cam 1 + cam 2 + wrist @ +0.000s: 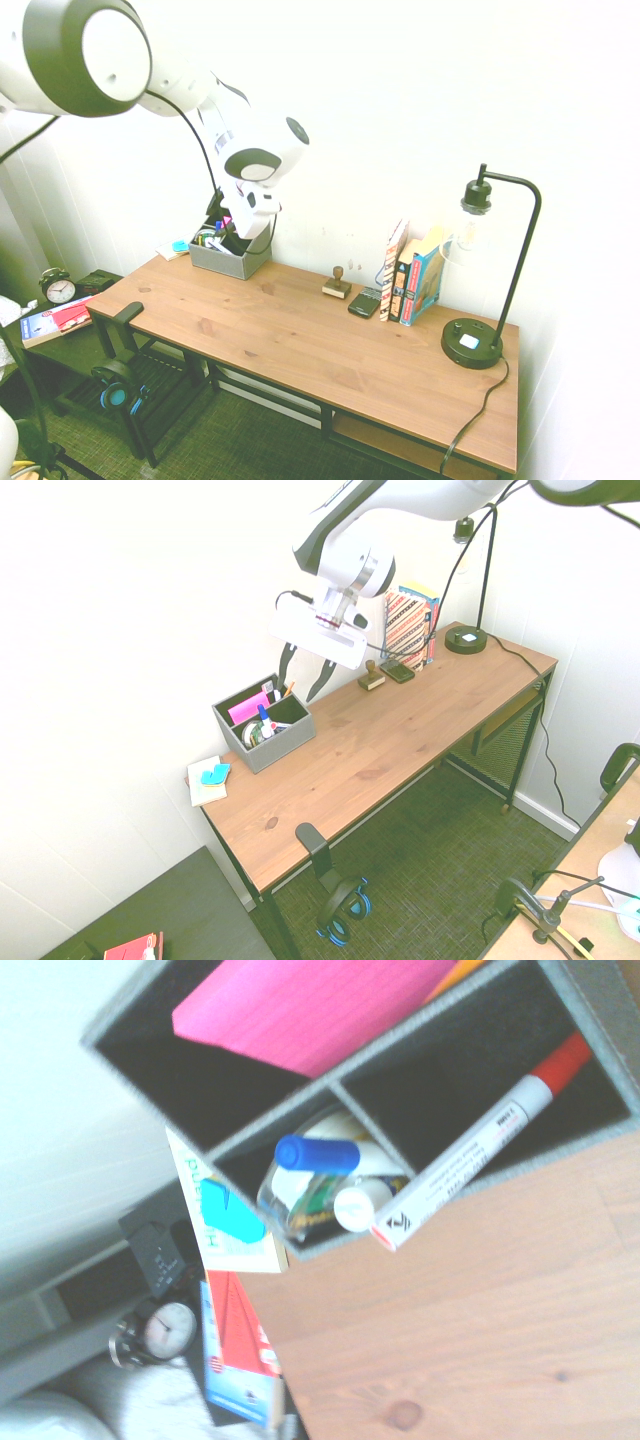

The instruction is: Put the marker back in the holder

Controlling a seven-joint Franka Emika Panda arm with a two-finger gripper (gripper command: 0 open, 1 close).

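Observation:
The marker [470, 1145], white-barrelled with a red cap, lies slanted in a front compartment of the grey holder [598, 1030]. Its red cap is down inside and its white end sticks out over the holder's front wall. The holder [275, 748] stands at the back left end of the wooden desk [400, 740]. My gripper [305, 678] hangs just above and slightly behind the holder, fingers spread open with nothing between them. In the first exterior view the gripper [228, 225] sits right over the holder [232, 262].
The holder also contains a pink pad [300, 1010], a blue-capped marker [315, 1155] and other pens. Sticky notes [208, 780] lie beside it. Further along the desk are a wooden stamp [337, 284], a phone [364, 302], books [412, 275] and a lamp [480, 340].

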